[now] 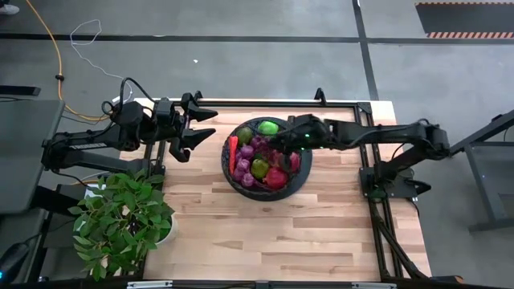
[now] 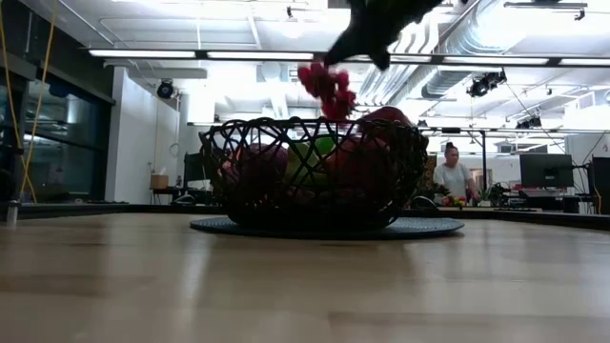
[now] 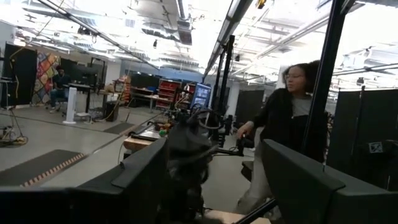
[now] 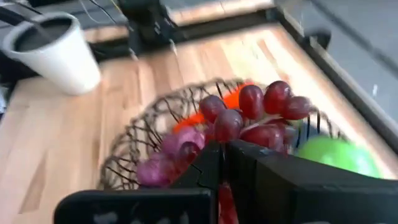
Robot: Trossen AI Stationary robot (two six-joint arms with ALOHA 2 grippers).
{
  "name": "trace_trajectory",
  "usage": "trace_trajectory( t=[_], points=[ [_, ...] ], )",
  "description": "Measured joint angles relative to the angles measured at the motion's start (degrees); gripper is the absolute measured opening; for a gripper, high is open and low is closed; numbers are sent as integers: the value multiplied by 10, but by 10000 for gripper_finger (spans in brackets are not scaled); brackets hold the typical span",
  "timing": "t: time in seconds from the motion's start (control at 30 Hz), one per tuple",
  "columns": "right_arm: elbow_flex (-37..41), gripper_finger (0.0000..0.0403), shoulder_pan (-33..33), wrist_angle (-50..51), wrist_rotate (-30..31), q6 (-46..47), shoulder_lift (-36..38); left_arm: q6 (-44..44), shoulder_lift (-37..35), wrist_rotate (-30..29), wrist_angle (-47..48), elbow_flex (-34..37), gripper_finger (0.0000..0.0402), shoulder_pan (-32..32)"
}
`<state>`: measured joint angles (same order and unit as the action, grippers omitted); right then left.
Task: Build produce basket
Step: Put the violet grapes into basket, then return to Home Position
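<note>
The black mesh basket [image 1: 228, 164] [image 2: 238, 181] [image 4: 134, 140] stands at the middle of the table on a dark round mat [image 2: 429, 227]. In it lie a green fruit [image 1: 268, 127] [image 4: 336, 155], a slim red-orange pepper [image 1: 233, 152], purple onions [image 1: 246, 178], a yellow-green fruit [image 1: 259, 168] and a red fruit [image 1: 277, 177]. My right gripper [image 1: 279, 144] [image 2: 345, 59] [image 4: 224, 152] hovers over the basket, shut on a red-purple grape bunch [image 2: 327, 88] [image 4: 255, 112]. My left gripper [image 1: 210, 123] [image 3: 214, 180] waits open, left of the basket. My right gripper pinches the grape bunch between its two fingers at the bunch's top end [image 4: 219, 138]. The fingers slant down from the table's right. The bunch hangs below them [image 2: 329, 90], lifted clear just above the basket's rim and the fruit inside.
A leafy potted plant [image 1: 120, 221] in a white pot [image 4: 53, 53] stands at the table's near left corner. Bare wood lies in front of the basket [image 1: 273, 233]. A black frame [image 1: 365, 172] borders the right side. People show in the room beyond [image 3: 283, 124] [image 2: 456, 176].
</note>
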<state>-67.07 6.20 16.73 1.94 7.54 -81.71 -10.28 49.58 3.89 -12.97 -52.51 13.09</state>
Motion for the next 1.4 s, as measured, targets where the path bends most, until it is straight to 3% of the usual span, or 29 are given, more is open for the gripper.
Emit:
trace_trajectory(
  t=[0.3,0.57,0.67,0.83,1.03,1.23,1.4],
  points=[
    [0,0,28,12,-31,69,-79,0,0,0,1,0,247,0],
    [0,11,44,23,-17,67,-88,0,0,0,4,0,247,0],
    [0,46,48,37,-25,55,-87,0,0,0,11,0,247,0],
    [-3,148,55,47,-6,41,-82,0,0,0,18,0,247,0],
    [-63,250,69,90,-6,-39,-44,8,0,1,27,0,247,0],
    [-52,270,73,102,-44,-69,48,20,-1,1,48,0,247,0],
    [53,271,67,24,-48,-19,148,22,-1,1,51,0,247,0]
  ],
)
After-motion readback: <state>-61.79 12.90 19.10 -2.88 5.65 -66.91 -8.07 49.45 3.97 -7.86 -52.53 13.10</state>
